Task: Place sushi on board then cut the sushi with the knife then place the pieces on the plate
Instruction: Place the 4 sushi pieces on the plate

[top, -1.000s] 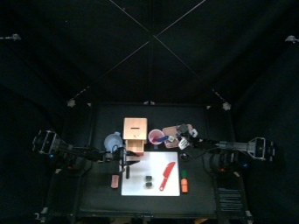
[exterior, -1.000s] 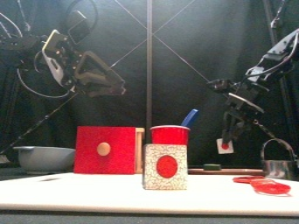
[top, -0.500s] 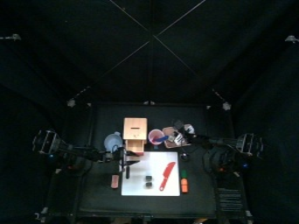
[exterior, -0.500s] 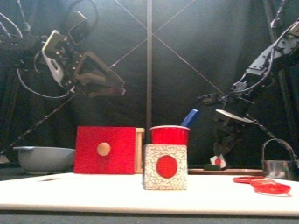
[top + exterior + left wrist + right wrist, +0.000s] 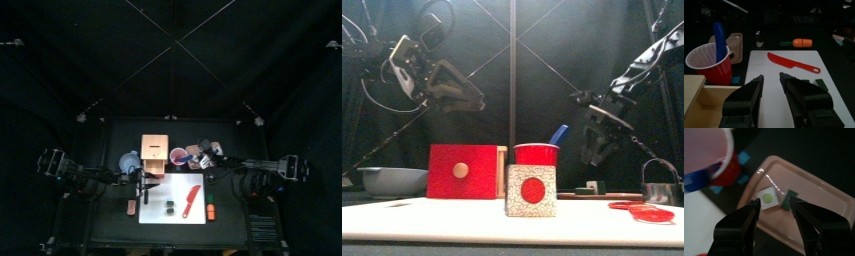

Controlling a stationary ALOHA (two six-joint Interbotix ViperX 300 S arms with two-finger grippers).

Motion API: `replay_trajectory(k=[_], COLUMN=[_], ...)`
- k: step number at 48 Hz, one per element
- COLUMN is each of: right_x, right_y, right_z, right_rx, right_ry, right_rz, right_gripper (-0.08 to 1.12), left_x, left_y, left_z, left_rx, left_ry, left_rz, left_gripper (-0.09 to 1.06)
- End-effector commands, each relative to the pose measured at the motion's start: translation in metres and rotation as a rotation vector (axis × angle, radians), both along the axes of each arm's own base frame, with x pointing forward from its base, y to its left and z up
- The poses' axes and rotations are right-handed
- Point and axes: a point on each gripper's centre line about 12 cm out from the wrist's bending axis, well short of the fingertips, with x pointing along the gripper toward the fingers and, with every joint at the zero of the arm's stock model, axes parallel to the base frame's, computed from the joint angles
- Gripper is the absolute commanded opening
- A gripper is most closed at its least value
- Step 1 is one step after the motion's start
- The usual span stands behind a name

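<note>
Blue-grey, one bowl [image 5: 393,180] is seen at the lower left of the front view, with one box [image 5: 465,171], red at its drawer front, beside it. The left gripper [image 5: 771,76] is held high at the upper left of that view; its fingers are parted and nothing is grasped. One white board [image 5: 794,78] is spread beneath it, and one red knife [image 5: 194,197] is laid flat on it. One red cup [image 5: 537,154] is placed at the middle, with one blue knife [image 5: 559,133] stood in it. Its lower part is hidden by a second piece [image 5: 531,190] stood on the board; the other dark pieces there cannot be counted. To the right, one pink tray [image 5: 815,184] is set, and two sushi pieces are laid in it. Above it the right gripper [image 5: 775,202] is held with its fingers released. One orange toy [image 5: 802,43] is seen off the board's right edge, and one cutter [image 5: 660,186] at the far right.
</note>
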Motion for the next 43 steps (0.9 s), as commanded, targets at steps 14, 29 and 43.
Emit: replay_trajectory(k=[14,29,43], right_x=[0.051,0.116,0.145], right_y=[0.113,0.166,0.183], right_z=[0.006,0.001,-0.011], right_rx=[0.040,0.045,0.034], right_ry=[-0.087,-0.105,-0.099], right_rz=[0.454,0.611,0.662], right_gripper=[0.85,0.85,0.85], left_x=[0.006,0.006,0.005], left_y=[0.000,0.000,0.001], left_z=[0.009,0.010,0.009], left_rx=[0.000,-0.001,-0.001], left_ry=[-0.032,-0.035,-0.030], left_rz=[0.003,0.003,0.003], left_gripper=[0.74,0.74,0.74])
